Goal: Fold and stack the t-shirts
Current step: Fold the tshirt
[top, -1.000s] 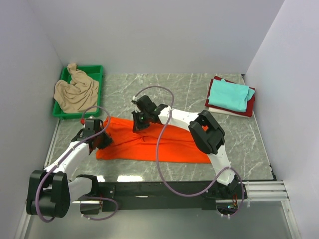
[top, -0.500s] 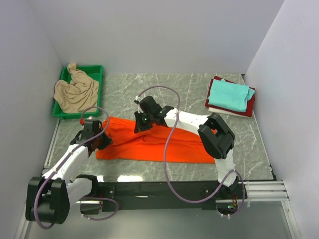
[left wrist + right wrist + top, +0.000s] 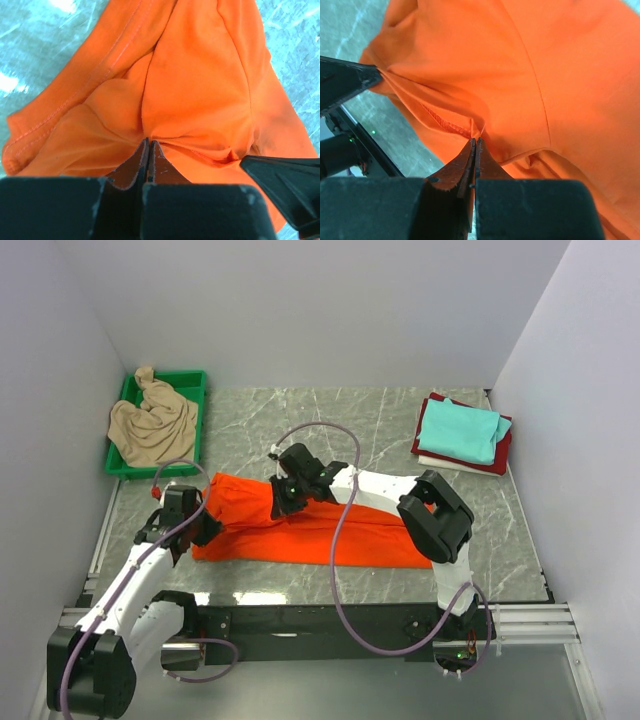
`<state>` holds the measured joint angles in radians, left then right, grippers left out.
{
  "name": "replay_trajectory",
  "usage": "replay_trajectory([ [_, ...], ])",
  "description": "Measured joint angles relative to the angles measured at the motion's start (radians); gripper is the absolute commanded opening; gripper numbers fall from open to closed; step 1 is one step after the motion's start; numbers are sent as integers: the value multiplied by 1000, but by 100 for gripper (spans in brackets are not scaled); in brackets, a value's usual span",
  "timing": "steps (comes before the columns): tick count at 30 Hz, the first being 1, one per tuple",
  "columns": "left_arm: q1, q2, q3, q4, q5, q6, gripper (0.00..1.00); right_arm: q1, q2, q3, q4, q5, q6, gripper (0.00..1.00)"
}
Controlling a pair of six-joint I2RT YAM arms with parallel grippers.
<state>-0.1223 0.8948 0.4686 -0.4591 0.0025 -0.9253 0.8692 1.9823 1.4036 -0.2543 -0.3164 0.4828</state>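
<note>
Grey marble table [image 3: 350,415], pale walls [image 3: 300,310] around; left tool [image 3: 148,145], right tool [image 3: 475,142] each clamped on orange t-shirt [image 3: 290,535].

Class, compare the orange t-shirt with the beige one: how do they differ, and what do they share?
The orange t-shirt lies stretched out on the table; the beige t-shirt sits crumpled in the green tray. The left gripper and right gripper pinch the orange one; nothing touches the beige. Both are plain, unstacked cloth.
</note>
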Motion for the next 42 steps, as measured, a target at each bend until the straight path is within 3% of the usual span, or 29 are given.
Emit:
replay_trajectory([
  [8,-28,-14,0,-41,-30,-47,0,10,-2,-27,0,2,0,0],
  [10,-34,-14,-2,-42,-27,-57,5,11,-5,-32,0,7,-1,0],
  [11,-36,-14,-3,-43,-26,-61,8,11,-5,-35,0,10,-1,0],
  [15,-40,-26,-5,-55,-7,-72,44,12,-5,-36,-2,17,-2,0],
  [19,-40,-64,0,-83,6,-83,58,12,-5,-36,-9,26,-4,7],
  [30,-16,-36,189,-118,-38,-29,62,20,-63,-67,-58,76,-20,28],
  [42,24,372,363,90,-80,124,60,15,-288,-189,-119,205,-27,36],
])
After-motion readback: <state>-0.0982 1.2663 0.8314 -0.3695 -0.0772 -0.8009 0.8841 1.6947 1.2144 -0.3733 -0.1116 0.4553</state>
